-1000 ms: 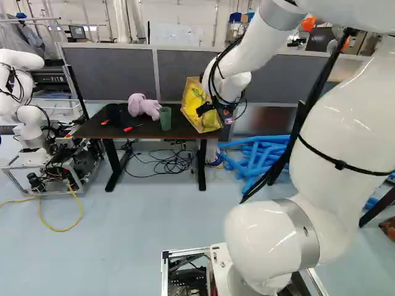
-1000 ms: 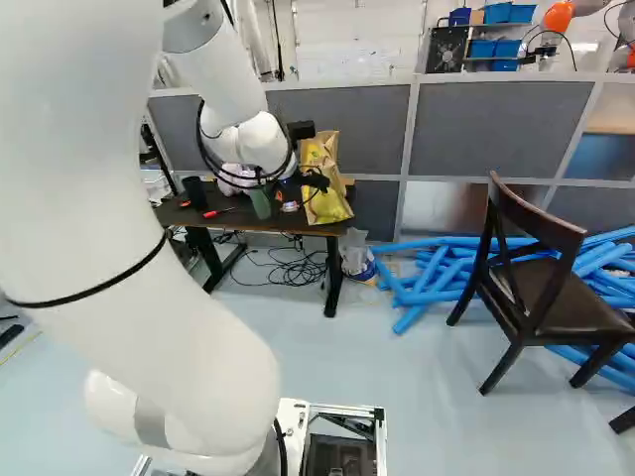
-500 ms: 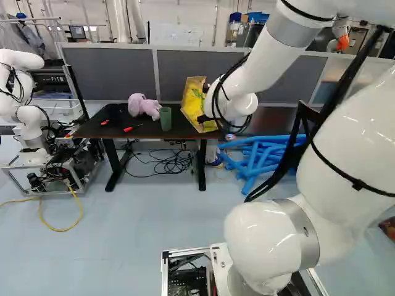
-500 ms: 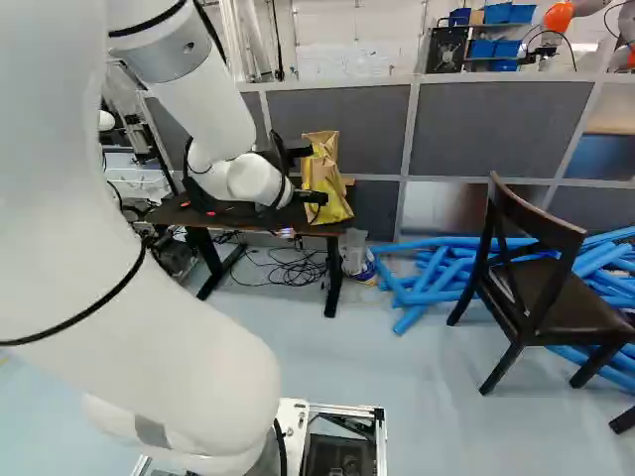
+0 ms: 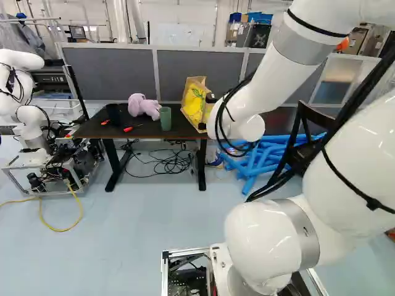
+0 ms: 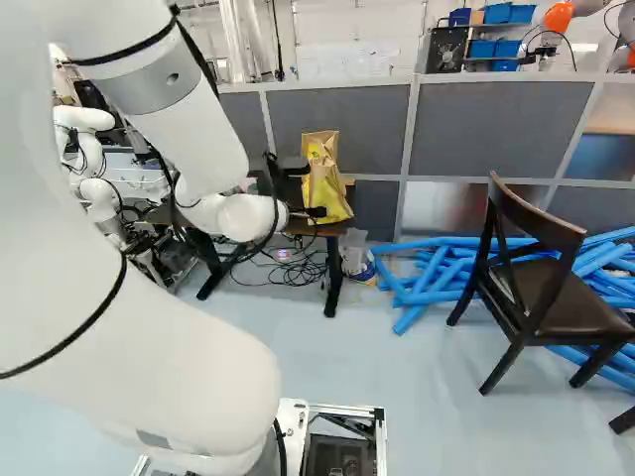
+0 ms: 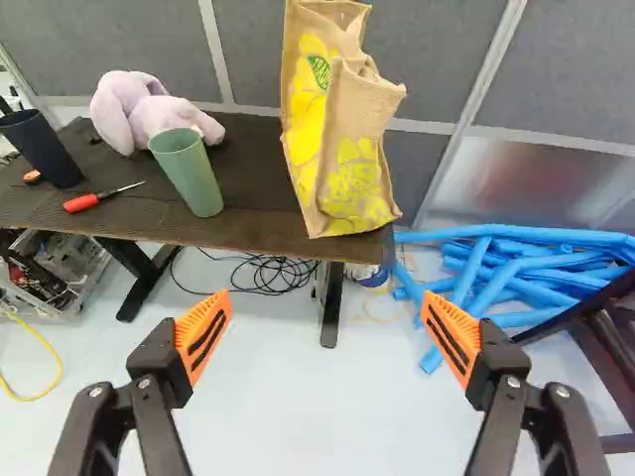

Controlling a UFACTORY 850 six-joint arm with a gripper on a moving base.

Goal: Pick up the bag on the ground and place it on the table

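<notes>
The tan and yellow bag [image 5: 196, 103] stands on the dark table [image 5: 89, 128], at its right end; in the wrist view the bag [image 7: 342, 129] leans slightly. My gripper [image 6: 316, 211] is partly hidden by the arm in the right base view, where its dark tip overlaps the bag's lower part. Seen from the wrist, the gripper [image 7: 325, 307] is open, nothing between its fingers, and the bag is ahead, apart from both orange pads.
A green cup [image 7: 187, 171], a pink plush toy [image 7: 149, 111], a black cup [image 7: 40, 147] and a red screwdriver [image 7: 89, 200] share the table. Blue tubes [image 6: 437, 273] and a dark chair [image 6: 556, 293] lie to the right. Another robot [image 5: 28, 117] stands at left.
My arm has drawn back from the bag, its wrist shifting right in the left base view and the gripper no longer covering the bag's front. The bag stays on the table.
</notes>
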